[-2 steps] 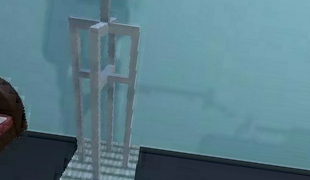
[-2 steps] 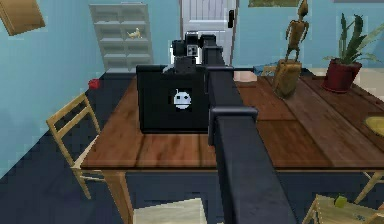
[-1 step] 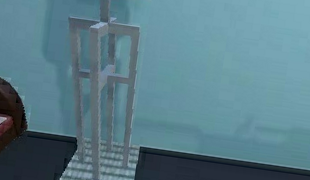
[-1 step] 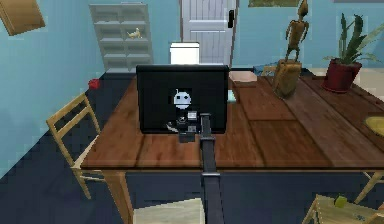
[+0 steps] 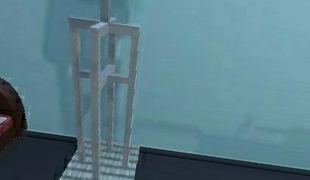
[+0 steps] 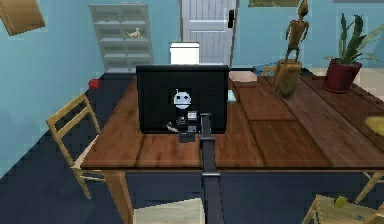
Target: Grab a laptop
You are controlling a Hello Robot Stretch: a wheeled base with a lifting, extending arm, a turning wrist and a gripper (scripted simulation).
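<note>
Where the dark arm (image 6: 211, 165) rises from the arm side view's bottom edge, the gripper (image 6: 186, 127) shows in front of the laptop (image 6: 183, 85), whose black screen stands upright on the wooden table (image 6: 290, 130). Whether the fingers hold anything cannot be told. Farther back stand a potted plant (image 6: 345, 60) and a white door (image 6: 205, 25).

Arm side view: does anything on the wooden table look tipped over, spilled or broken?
Nothing stands out. The laptop stands open on the table, the potted plant and the wooden figure are upright, and no spill shows on the tabletop.
</note>
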